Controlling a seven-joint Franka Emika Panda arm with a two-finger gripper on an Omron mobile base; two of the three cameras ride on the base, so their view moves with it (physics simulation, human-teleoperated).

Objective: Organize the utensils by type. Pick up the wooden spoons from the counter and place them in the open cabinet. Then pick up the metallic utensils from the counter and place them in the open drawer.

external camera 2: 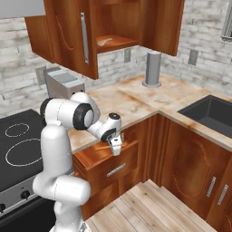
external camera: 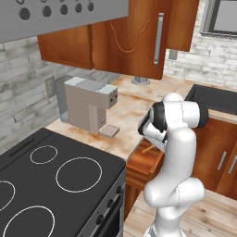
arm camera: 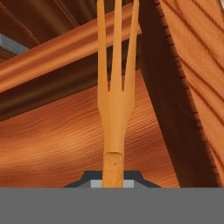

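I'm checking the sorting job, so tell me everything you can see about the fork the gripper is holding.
The fork is orange-tan with three long straight tines joining a flat neck and a darker, speckled round handle. The gripper is shut on that handle, the tines pointing away from the hand. It hangs over the open drawer below the counter edge; the hand view shows the drawer's wooden inside behind it. Whether its tip touches the wood is unclear.

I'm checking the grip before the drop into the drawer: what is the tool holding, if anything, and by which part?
The tool holds a fork by its handle end, tines pointing away, over the open drawer.
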